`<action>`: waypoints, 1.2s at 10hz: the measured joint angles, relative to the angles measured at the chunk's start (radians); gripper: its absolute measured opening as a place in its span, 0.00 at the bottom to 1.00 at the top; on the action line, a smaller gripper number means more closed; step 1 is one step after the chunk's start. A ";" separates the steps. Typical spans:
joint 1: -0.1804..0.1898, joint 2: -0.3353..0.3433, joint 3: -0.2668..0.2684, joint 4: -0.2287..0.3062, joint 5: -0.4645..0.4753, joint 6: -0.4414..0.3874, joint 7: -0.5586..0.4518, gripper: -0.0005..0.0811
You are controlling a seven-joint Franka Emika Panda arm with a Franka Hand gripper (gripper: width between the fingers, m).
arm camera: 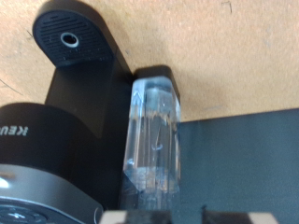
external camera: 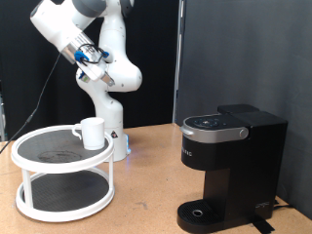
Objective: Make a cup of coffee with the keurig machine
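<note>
The white mug (external camera: pixel 93 132) stands upright on the top tier of a white round rack (external camera: pixel 39 161) at the exterior view's left. The black Keurig machine (external camera: pixel 229 166) stands at the right with its lid down and nothing on its round drip base (external camera: pixel 203 213). My gripper (external camera: pixel 91 57) is high in the air at the upper left, far from both. The wrist view looks down on the machine (arm camera: pixel 79 103), its drip base (arm camera: pixel 70 39) and its clear water tank (arm camera: pixel 154 140). Only the fingertips (arm camera: pixel 117 217) show at the frame edge, closed together with nothing between them.
The rack has a lower tier (external camera: pixel 63 200) and sits on the wooden table (external camera: pixel 146 195). The robot's white base (external camera: pixel 112 132) stands right behind the rack. A black curtain (external camera: pixel 234 49) closes the back.
</note>
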 joint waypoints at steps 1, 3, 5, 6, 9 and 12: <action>-0.020 -0.011 -0.024 -0.004 -0.017 -0.008 -0.012 0.01; -0.062 -0.016 -0.081 -0.006 -0.020 -0.025 -0.011 0.01; -0.093 -0.011 -0.129 -0.005 -0.021 -0.043 -0.003 0.01; -0.100 -0.004 -0.145 -0.003 -0.025 -0.050 -0.003 0.01; -0.103 0.010 -0.181 0.013 -0.048 -0.074 -0.007 0.01; -0.103 0.016 -0.205 0.026 -0.098 -0.093 -0.016 0.01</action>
